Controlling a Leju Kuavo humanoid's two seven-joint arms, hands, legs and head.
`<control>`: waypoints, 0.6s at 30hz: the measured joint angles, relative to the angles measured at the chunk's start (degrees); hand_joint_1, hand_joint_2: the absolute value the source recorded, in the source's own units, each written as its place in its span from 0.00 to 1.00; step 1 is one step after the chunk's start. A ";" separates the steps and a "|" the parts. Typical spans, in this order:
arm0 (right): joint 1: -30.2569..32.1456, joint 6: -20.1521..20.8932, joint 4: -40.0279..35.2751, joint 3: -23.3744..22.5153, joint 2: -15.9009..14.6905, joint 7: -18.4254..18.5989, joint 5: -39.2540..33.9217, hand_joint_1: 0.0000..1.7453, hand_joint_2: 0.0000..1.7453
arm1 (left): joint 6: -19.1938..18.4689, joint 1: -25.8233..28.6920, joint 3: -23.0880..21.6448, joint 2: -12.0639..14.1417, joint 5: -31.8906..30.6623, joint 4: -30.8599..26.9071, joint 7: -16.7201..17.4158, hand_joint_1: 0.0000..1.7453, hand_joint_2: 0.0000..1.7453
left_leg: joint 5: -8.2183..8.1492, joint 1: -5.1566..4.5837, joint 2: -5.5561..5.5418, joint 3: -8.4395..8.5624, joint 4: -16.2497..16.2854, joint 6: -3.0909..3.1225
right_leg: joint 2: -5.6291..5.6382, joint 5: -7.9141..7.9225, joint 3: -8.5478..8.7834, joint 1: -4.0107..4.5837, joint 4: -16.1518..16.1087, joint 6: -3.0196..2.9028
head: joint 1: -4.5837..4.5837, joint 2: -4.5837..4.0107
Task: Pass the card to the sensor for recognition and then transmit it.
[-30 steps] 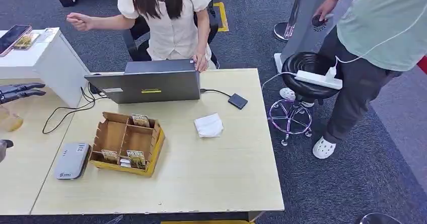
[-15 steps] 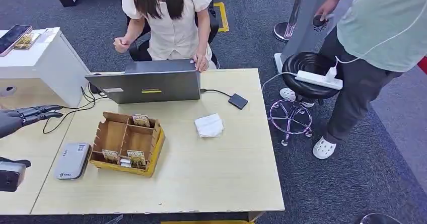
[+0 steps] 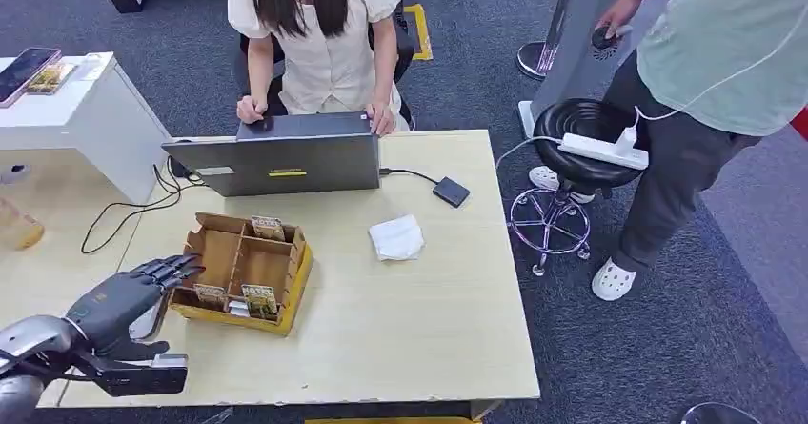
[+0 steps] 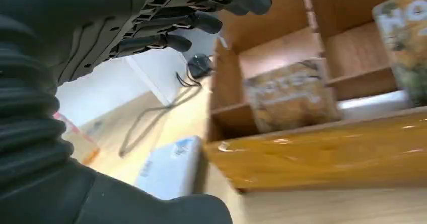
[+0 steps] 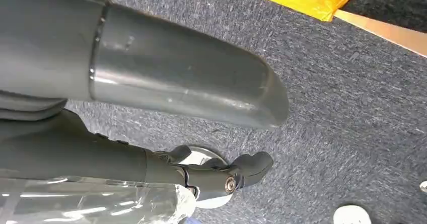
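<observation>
1. Head view: the cards (image 3: pixel 259 298) stand on edge in a cardboard box (image 3: pixel 240 270), in the lower left of the frame. Two or three are in the near slots and one (image 3: pixel 266 228) is in a far slot.
2. They are small, flat, tan cards with dark print. I think they are light, thin and stiff, and a bit slippery. A hard squeeze could bend one.
3. I think the best spot to hold one is its top edge, where it sticks up above the box wall, pinched from both flat sides.
4. The left hand (image 3: pixel 129 295) is at the lower left, just beside the box. Its fingers (image 3: pixel 176 269) are stretched out and reach to the box's left edge. It holds nothing.
5. The gray card reader (image 3: pixel 145 321) lies on the desk (image 3: pixel 410 319) under that hand, mostly hidden.
6. Left wrist view: the left hand's dark fingers (image 4: pixel 201 20) are straight and apart, at the top of the frame, with nothing in them. A blurry tan card (image 4: pixel 289 95) stands in a slot in the middle of the frame, behind the box's shiny yellow front. The reader (image 4: pixel 168 166) shows pale blue-gray at the lower middle.
7. Right wrist view: the right hand (image 5: pixel 221 176) hangs over gray carpet, reaching in from the left side of the frame. I cannot tell if it is open or closed.
</observation>
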 joint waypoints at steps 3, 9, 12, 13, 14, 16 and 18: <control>0.07 -0.26 0.02 -0.17 0.04 0.13 -0.02 0.00 0.00 | 0.57 1.41 1.92 -4.83 -2.24 1.05 0.57 0.00 1.00 | -0.03 -0.03 -0.04 -0.01 0.01 0.04 | -0.05 0.00 0.00 -0.03 -0.02 0.01 | 0.00 0.00; 0.22 -0.28 0.02 -0.50 0.04 0.11 -0.09 0.00 0.00 | 0.65 2.41 4.41 -9.63 -3.71 2.29 0.59 0.00 1.00 | -0.02 -0.01 -0.06 -0.01 0.00 0.04 | -0.07 0.00 0.00 -0.03 -0.01 0.01 | 0.02 0.00; 0.27 -0.28 0.02 -0.72 0.04 0.00 -0.09 0.00 0.00 | 0.65 2.88 5.18 -11.31 -4.76 2.75 0.43 0.00 1.00 | -0.02 0.01 -0.06 0.00 0.00 0.04 | -0.07 0.00 0.00 0.00 0.00 0.01 | 0.00 0.00; 0.28 -0.28 0.02 -0.85 0.04 -0.02 -0.04 0.00 0.00 | 0.65 3.00 5.44 -11.83 -4.98 2.82 0.37 0.00 1.00 | -0.02 0.02 -0.06 0.00 0.00 0.04 | -0.07 0.00 0.00 0.01 0.00 0.01 | 0.00 0.00; 0.29 -0.28 0.02 -0.96 0.04 -0.02 0.00 0.00 0.00 | 0.65 3.10 5.72 -12.28 -5.11 2.95 0.28 0.00 1.00 | -0.02 0.02 -0.06 0.00 0.00 0.04 | -0.07 0.00 0.00 0.01 0.00 0.01 | 0.00 0.00; 0.29 -0.28 0.02 -1.05 0.04 -0.02 0.15 0.00 0.00 | 0.63 3.21 6.16 -12.95 -5.50 3.19 -0.09 0.00 1.00 | -0.02 0.02 -0.06 -0.01 0.00 0.04 | -0.07 0.00 0.00 0.02 0.00 0.01 | 0.00 0.00; 0.29 -0.28 0.02 -1.18 0.04 -0.02 0.20 0.00 0.00 | 0.63 3.28 6.53 -13.70 -5.99 3.41 -0.24 0.00 1.00 | -0.02 0.02 -0.06 -0.01 0.00 0.04 | -0.07 0.00 0.00 0.01 0.00 0.01 | 0.00 0.00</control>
